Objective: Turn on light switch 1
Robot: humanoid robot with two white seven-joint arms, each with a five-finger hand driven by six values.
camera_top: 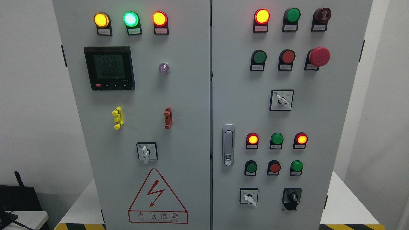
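Note:
A grey electrical cabinet (pixel 191 95) with two doors fills the head view. The left door carries lit yellow (pixel 101 19), green (pixel 131 19) and red (pixel 159 18) lamps and a white rotary selector switch (pixel 147 151) pointing down. On the right door are two more white selector switches (pixel 281 100) (pixel 249 195), a black rotary knob (pixel 292 197) and rows of green and red push buttons (pixel 259 57). The labels are too small to read, so I cannot tell which one is switch 1. Neither of my hands shows.
A digital meter (pixel 109 68) sits on the left door and a red emergency stop (pixel 319 57) on the right. A door handle (pixel 228 145) stands beside the centre seam. The cabinet rests on a white table (pixel 345 204) with a striped front edge. Dark equipment (pixel 16 198) lies at lower left.

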